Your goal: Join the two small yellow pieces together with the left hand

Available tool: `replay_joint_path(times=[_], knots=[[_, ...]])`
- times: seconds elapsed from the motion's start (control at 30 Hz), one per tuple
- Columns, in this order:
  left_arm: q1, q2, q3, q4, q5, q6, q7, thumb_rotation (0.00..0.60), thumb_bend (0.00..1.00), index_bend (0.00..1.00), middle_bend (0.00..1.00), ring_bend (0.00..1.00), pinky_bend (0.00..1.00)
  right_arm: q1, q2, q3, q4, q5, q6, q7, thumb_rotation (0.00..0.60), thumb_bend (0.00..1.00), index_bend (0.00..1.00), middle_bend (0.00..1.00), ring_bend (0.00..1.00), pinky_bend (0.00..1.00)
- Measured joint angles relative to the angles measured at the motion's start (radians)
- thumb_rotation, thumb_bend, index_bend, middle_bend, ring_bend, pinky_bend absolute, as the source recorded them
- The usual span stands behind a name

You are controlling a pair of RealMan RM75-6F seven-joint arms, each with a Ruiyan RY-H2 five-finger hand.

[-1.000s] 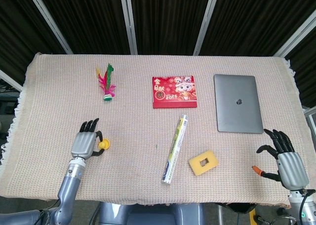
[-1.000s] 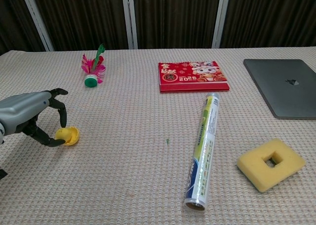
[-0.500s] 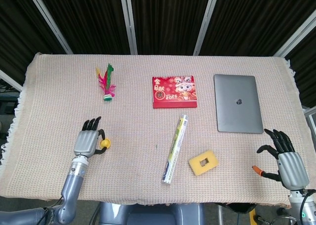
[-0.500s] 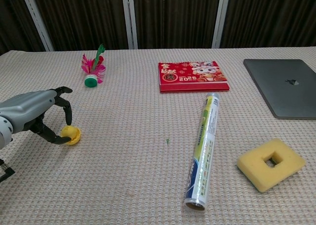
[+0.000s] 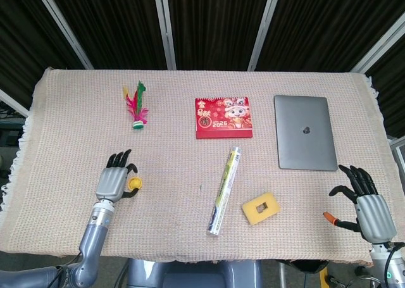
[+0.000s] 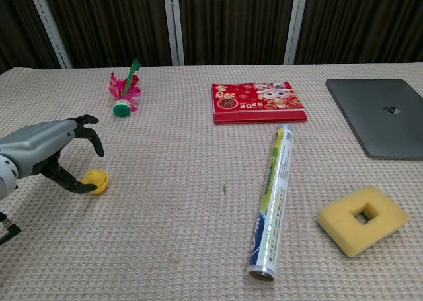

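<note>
The small yellow piece lies on the cloth at the near left and looks like a dome with a rim around it; I cannot make out two separate halves. In the head view the yellow piece sits just right of my left hand. That left hand arches over the ball's left side, thumb tip touching it low down, the other fingers lifted clear above it and holding nothing. My right hand is held up above the near right table edge, fingers spread and empty.
A feather shuttlecock lies behind the left hand. A red calendar, a foil roll, a yellow sponge with a square hole and a grey laptop lie to the right. The right hand's thumb has an orange tip.
The left hand's fingers have lifted off the yellow piece, which still shows a rim. The right hand has not moved.
</note>
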Motion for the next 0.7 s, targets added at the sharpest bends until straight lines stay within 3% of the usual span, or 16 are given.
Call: replay_joint_path(times=[0.2,0.37,0.57,0.7], knots=[[0.002,0.011,0.004,-0.006,0.002,-0.003,-0.002,0.6,0.08,0.27,0.0,0.0,0.0,0.0,0.0,0.0,0.0,0.0,0.0,-0.001,0.6,0.0,0.48,0.07,0.0,0.0],[0.003,0.042,0.005,-0.02,0.033,-0.001,-0.018,0.6,0.1,0.23,0.0,0.0,0.0,0.0,-0.001,0.001,0.002,0.0,0.001,0.0,0.6,0.0,0.48,0.07,0.0,0.0],[0.018,0.16,0.016,-0.051,0.139,0.025,-0.07,0.6,0.14,0.21,0.0,0.0,0.0,-0.002,-0.001,-0.001,0.002,-0.002,0.003,-0.003,0.6,0.0,0.48,0.07,0.0,0.0],[0.064,0.286,0.033,-0.089,0.238,0.083,-0.188,0.6,0.15,0.2,0.0,0.0,0.0,-0.003,-0.003,-0.001,0.002,-0.003,0.006,-0.009,0.6,0.0,0.48,0.07,0.0,0.0]])
